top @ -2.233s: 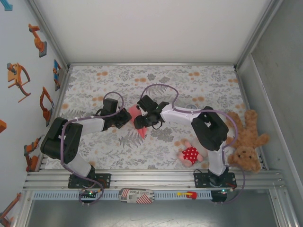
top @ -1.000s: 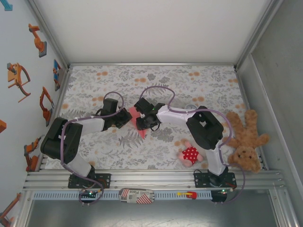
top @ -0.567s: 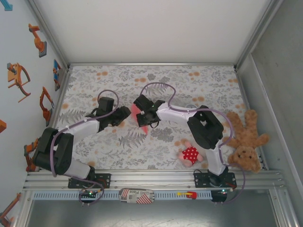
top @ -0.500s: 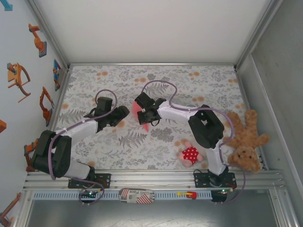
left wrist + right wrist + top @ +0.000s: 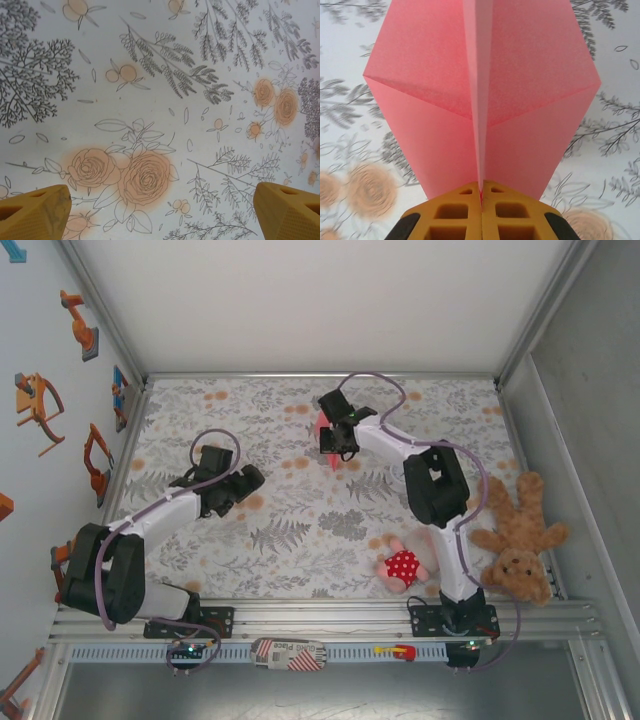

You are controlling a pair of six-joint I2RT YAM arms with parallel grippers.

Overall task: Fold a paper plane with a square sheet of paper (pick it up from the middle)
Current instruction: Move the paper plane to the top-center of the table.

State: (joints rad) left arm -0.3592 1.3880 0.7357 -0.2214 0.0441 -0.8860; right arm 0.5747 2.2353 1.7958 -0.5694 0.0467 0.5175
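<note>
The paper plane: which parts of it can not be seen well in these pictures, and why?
1. Right wrist view: the far end of the paper plane is cut off by the top edge. Its near end is hidden inside the shut right pincer.
2. Top external view: the right pincer covers most of it, and the pink slivers beside it are too small to judge the folds.
3. Underside: hidden in both views.

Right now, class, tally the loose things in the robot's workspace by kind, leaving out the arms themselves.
paper plane: 1
plush toys: 2, the pink plush doll and the brown teddy bear
total: 3
</note>
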